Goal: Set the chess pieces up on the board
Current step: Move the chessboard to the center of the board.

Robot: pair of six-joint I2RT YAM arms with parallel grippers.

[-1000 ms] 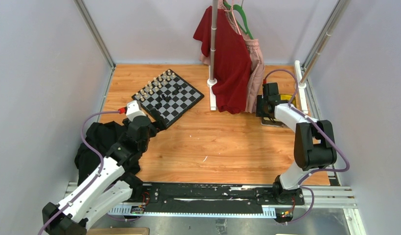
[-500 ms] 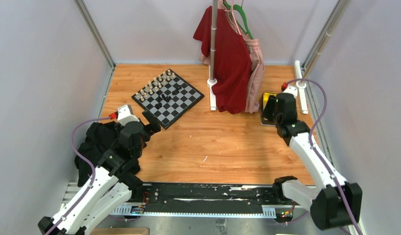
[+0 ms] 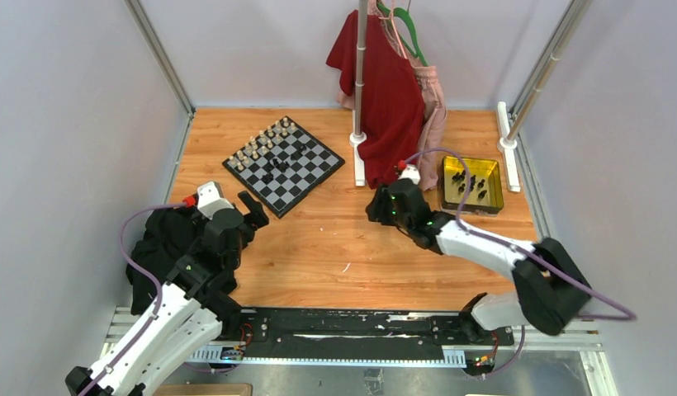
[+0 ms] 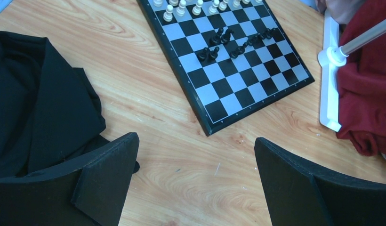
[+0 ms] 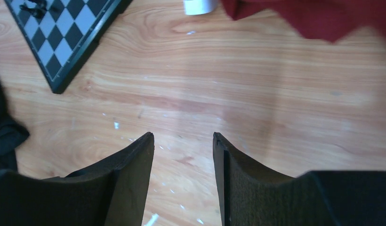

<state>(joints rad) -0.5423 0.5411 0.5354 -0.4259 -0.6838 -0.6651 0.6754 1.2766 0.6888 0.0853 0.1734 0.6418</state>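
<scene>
On the wooden tabletop [image 3: 352, 247], toward its far left, the board [image 3: 291, 195] lies turned cornerwise. A row of cream chess pieces [image 3: 265, 140] stands along its far-left edge, and several black chess pieces [image 3: 279, 163] are scattered loosely over the middle squares, some of them lying on their sides. More black pieces [image 3: 470, 183] sit in a yellow tray [image 3: 475, 209] at the far right, well apart from the board.

The left pincer [image 4: 196, 143] hovers just off the board's near corner, its jaws spread wide with only bare wood between them. The right pincer [image 5: 182, 136] hangs over open wood between board and tray, near the hem of a red garment [image 3: 393, 99] on a white rack; its jaws also stand apart and hold nothing. A black cloth [image 3: 158, 247] lies crumpled beside the left arm.
</scene>
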